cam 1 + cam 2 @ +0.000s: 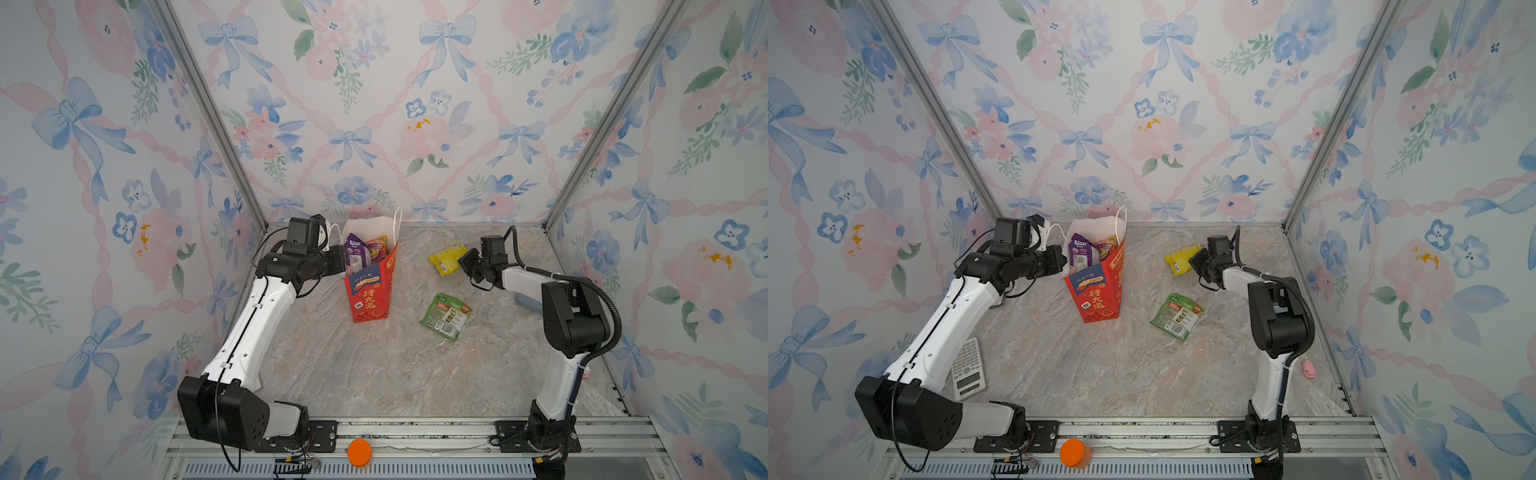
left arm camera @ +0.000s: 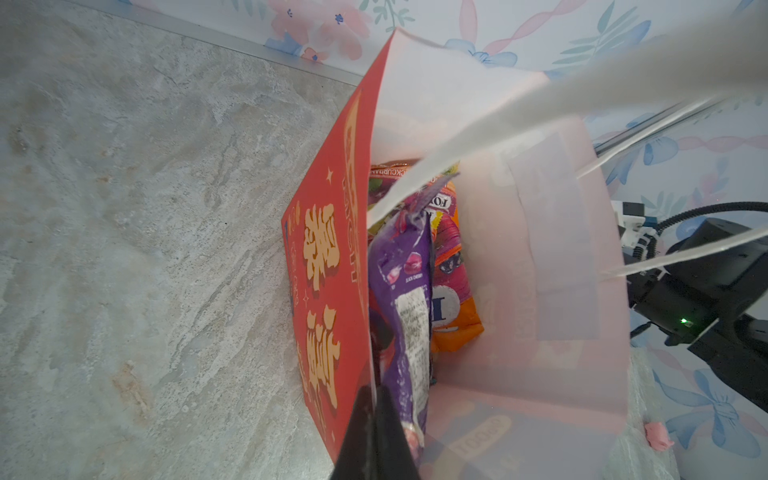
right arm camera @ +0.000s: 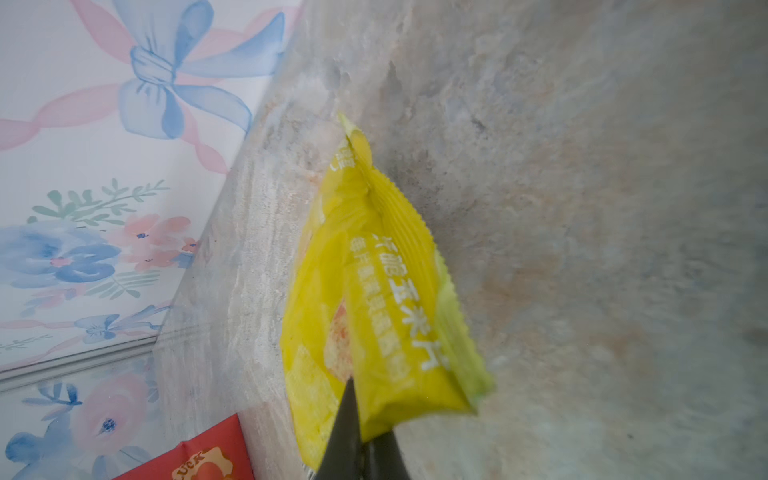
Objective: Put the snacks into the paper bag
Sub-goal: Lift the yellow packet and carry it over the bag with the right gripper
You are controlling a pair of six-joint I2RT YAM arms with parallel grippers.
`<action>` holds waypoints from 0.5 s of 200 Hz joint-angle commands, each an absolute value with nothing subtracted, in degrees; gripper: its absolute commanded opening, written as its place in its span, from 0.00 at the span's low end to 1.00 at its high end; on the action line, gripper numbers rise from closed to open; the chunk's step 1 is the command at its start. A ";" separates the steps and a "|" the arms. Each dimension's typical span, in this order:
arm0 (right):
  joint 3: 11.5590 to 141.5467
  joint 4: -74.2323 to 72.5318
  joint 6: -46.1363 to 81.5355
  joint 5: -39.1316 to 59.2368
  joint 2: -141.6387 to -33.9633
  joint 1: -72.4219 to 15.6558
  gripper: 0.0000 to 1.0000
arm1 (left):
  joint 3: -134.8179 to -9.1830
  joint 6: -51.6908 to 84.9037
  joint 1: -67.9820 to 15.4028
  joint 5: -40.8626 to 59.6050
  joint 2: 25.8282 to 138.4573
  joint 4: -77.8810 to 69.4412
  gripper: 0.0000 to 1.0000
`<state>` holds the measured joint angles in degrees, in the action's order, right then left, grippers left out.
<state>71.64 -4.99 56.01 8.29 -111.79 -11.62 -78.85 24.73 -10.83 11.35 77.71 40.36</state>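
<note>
Yellow pkt (image 3: 374,291) between R pincer (image 3: 363,436) tips

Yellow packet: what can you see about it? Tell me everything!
The yellow packet is a flat, shiny plastic pouch with crimped zigzag ends, white Chinese characters and a pale green edge. It is creased along its middle. The right pincer is shut on one end. I cannot tell if it touches the marbled table. The paper bag stands apart from it.
</note>
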 commanded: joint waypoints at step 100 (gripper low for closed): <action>87.61 20.89 30.94 0.90 -91.16 -21.87 0.00 | -78.13 24.85 -10.37 11.43 77.01 42.10 0.00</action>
